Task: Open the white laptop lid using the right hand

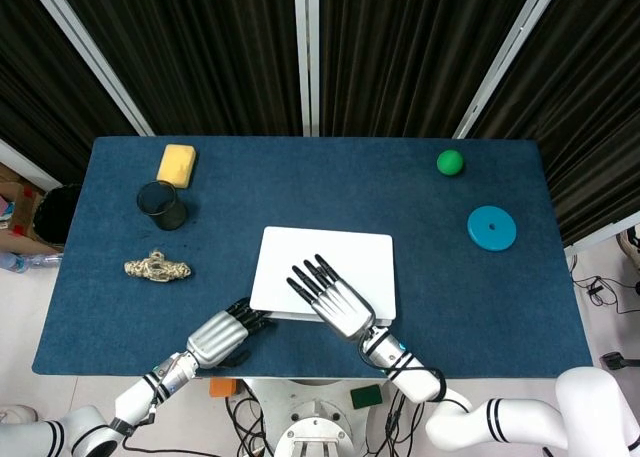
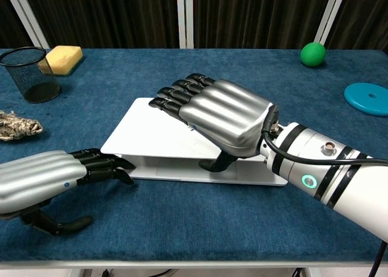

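On the laptop, right hand grips the lid; left hand unclenched.

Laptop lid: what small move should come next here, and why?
Probably lift the laptop lid's front edge with the right hand while the left hand steadies the base. The lid already gapes slightly at that edge, the left fingertips sit right at the gap, and the right hand has its thumb under the lid, fingers on top.

Overhead head view; low chest close-up.

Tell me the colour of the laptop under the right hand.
White laptop, clearest in the head view.
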